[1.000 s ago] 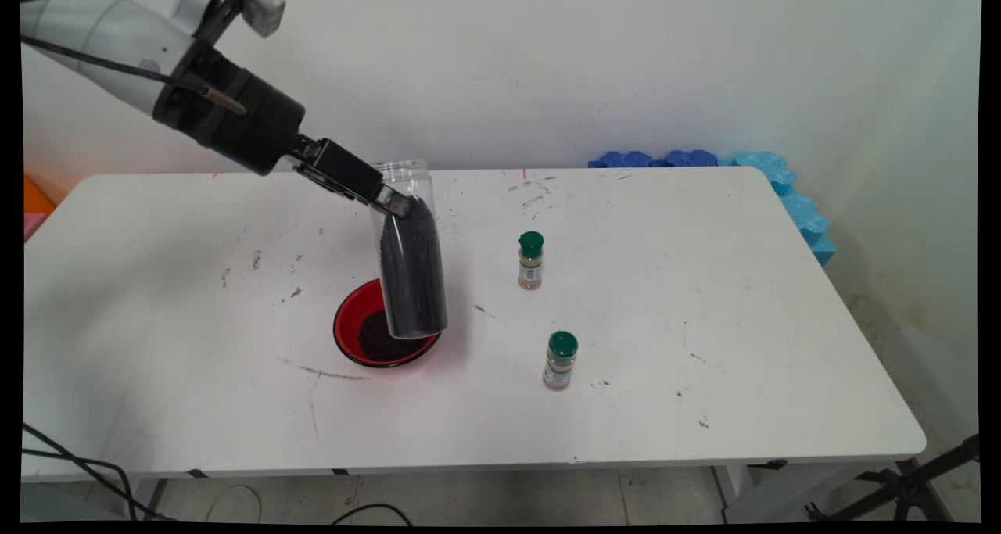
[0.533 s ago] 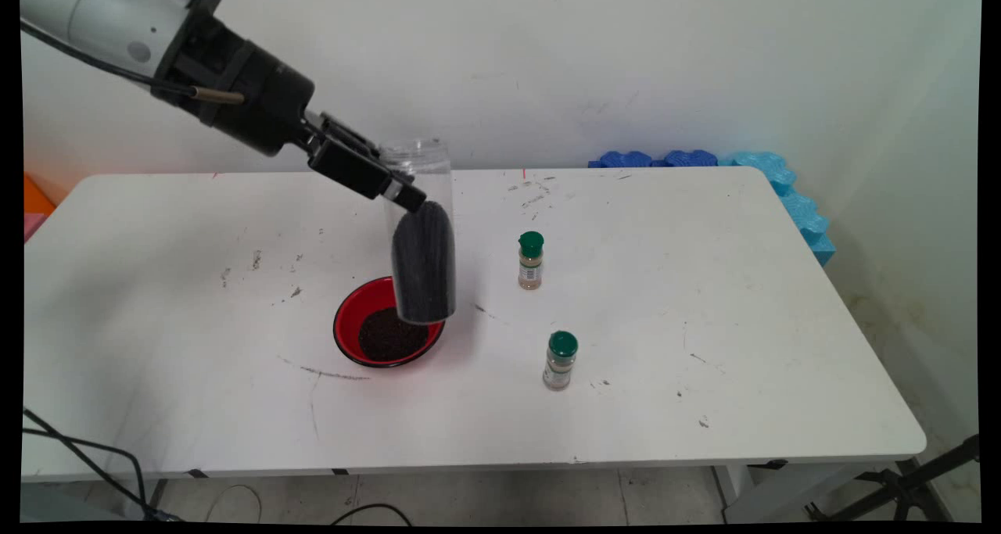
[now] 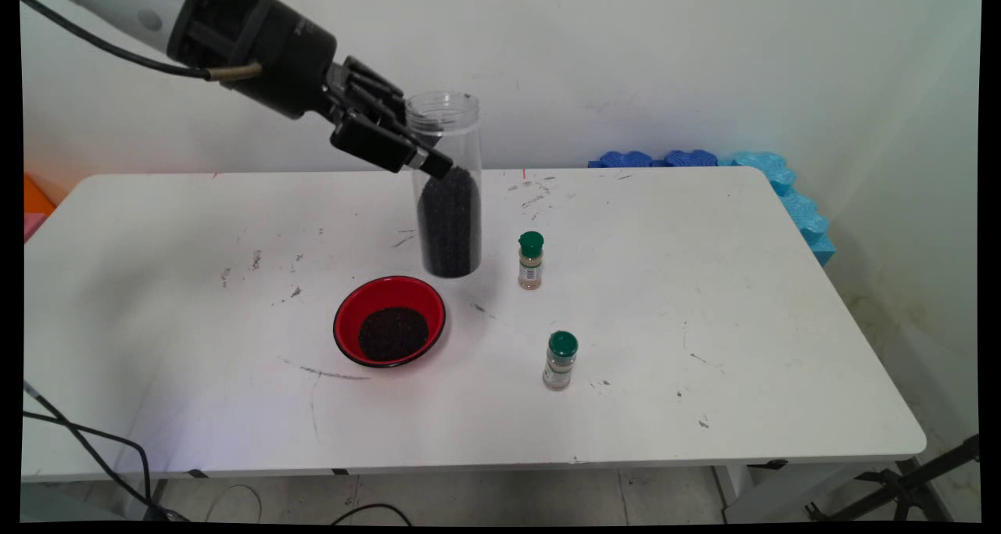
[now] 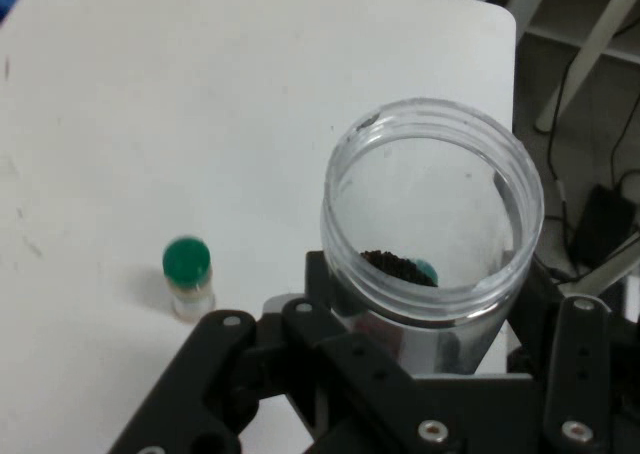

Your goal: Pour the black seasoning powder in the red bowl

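Looking down across the white table (image 3: 704, 284) in the main view, a black two-finger gripper (image 3: 426, 163) reaches in from the upper left, closed around a tall clear plastic jar (image 3: 448, 186). The jar hangs upright in the air, above the table, its open mouth on top. Dark granules (image 3: 449, 221) fill roughly its lower half. It is probably moderately heavy low down, with smooth, slippery, slightly yielding walls, so a grip on the clear upper wall just above the fill, where the fingers sit now, looks sound. With no lid, any tilt could spill the granules.

Below and to the left of the jar, a red bowl (image 3: 389, 294) stands on the table with a heap of the same dark granules in it. Just right of the jar stands a small spice bottle with a green cap (image 3: 530, 260); it is the nearest obstacle. A second green-capped spice bottle (image 3: 560, 360) stands nearer the camera, well apart from the jar. Blue foam pieces (image 3: 774, 174) lie at the table's far right corner.

Seen from the hand view, the jar's open rim (image 4: 433, 134) fills the centre, clamped between the gripper's black linkage (image 4: 400, 374). Dark granules show inside. One green-capped bottle (image 4: 187, 277) stands on the table at the left.
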Tool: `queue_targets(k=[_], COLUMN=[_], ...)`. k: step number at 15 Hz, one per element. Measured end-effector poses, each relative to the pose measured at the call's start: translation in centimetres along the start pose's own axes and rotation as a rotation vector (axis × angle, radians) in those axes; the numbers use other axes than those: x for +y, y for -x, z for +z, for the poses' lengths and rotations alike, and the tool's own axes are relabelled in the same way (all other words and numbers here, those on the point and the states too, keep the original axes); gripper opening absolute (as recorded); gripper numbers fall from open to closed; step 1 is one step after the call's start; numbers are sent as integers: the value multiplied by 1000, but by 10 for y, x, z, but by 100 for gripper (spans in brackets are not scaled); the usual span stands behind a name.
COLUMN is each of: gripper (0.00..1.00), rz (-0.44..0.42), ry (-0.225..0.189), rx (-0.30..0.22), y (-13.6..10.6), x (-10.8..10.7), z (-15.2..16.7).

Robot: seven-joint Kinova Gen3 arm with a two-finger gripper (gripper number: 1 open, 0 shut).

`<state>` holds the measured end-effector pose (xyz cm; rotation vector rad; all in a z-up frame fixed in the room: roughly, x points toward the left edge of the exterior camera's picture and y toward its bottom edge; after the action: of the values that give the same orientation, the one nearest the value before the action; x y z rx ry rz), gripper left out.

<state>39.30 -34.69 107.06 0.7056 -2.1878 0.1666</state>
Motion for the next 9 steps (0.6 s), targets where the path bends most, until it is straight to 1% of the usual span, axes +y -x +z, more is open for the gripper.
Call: queue_targets(k=[3, 5, 9], gripper=[0, 0, 0], rz=[103, 166, 245], ry=[-1, 0, -2], rx=[32, 44, 59], y=[-10, -14, -17], x=[9, 13, 19], z=[0, 0, 0])
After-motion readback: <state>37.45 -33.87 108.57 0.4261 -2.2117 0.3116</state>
